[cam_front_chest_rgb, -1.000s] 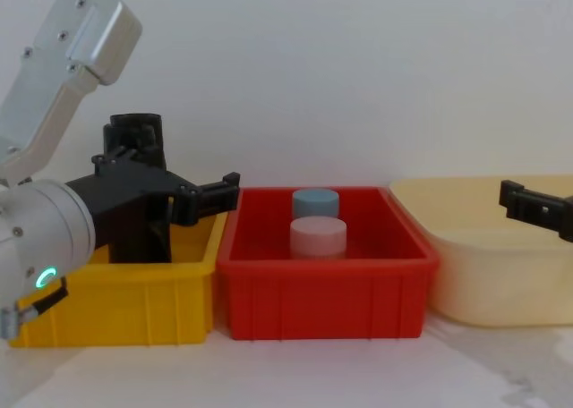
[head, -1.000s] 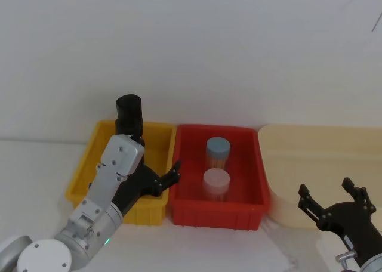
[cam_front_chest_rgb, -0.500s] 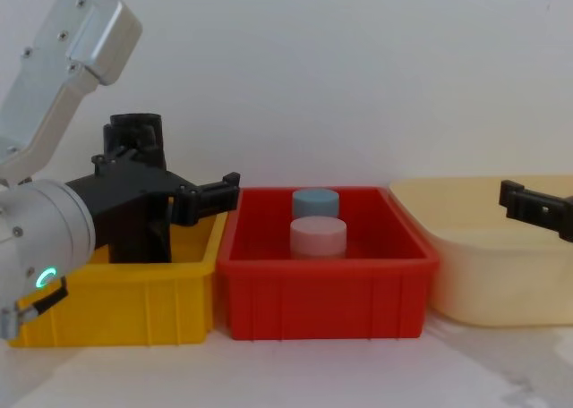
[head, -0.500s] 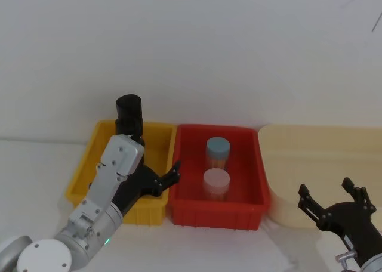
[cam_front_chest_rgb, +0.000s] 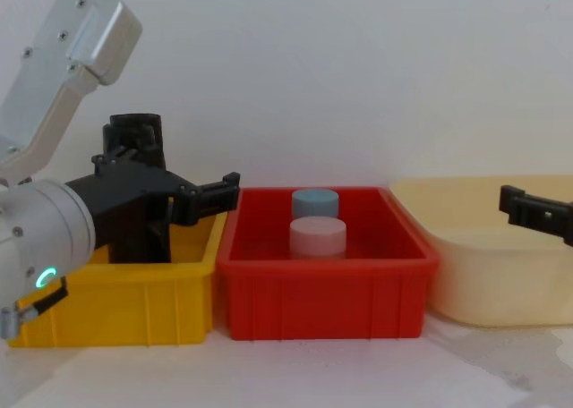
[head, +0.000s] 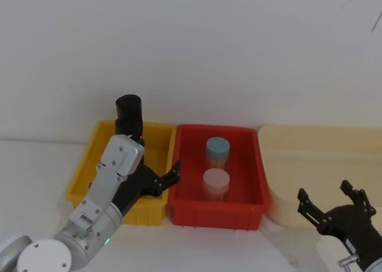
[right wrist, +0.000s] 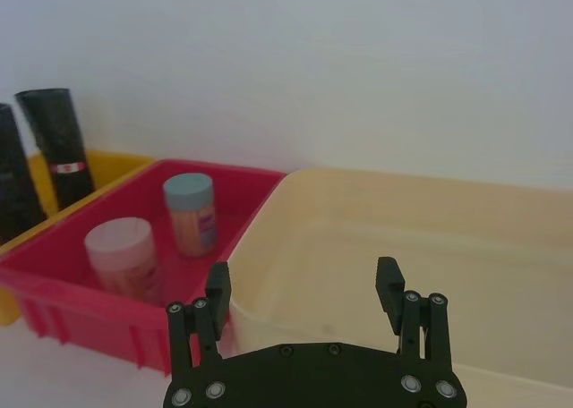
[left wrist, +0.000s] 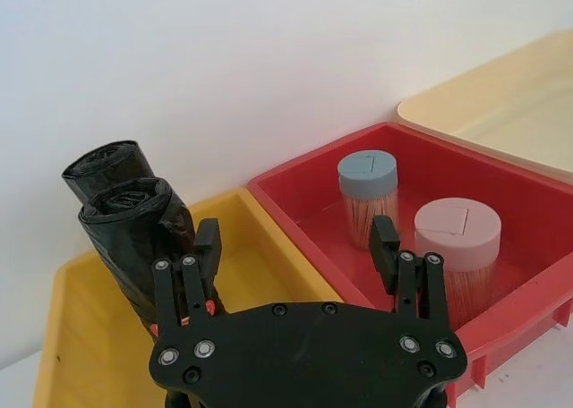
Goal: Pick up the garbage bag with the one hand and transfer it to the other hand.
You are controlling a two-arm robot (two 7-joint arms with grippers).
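Change: right gripper sits slightly lower than half a second before, in both head and chest views; left gripper, bins and bag are unmoved.
Head view, table: carries three containers in a row, the yellow bin toward the left edge, the red bin in the middle and the cream tub toward the right edge.
Head view, garbage bag: black roll standing upright at the yellow bin's far edge.
Head view, left gripper: over the yellow bin's right edge, with one finger reaching toward the red bin's rim.
Head view, jars: blue-lidded jar behind the pale-lidded jar, both in the red bin.
Head view, right gripper: fingers spread, before the cream tub's near edge.
Left wrist view, left gripper: fingers wide apart and clamped on nothing.
Left wrist view, garbage bag: two black rolls side by side, just beside one finger and outside the gap; contact cannot be told.
Right wrist view, right gripper: fingers apart, with the cream tub ahead.
Chest view, left gripper: above the yellow bin, with a green light on its wrist.
Chest view, garbage bag: top stands above the gripper.
Chest view, right gripper: at the right side, level with the cream tub's rim.
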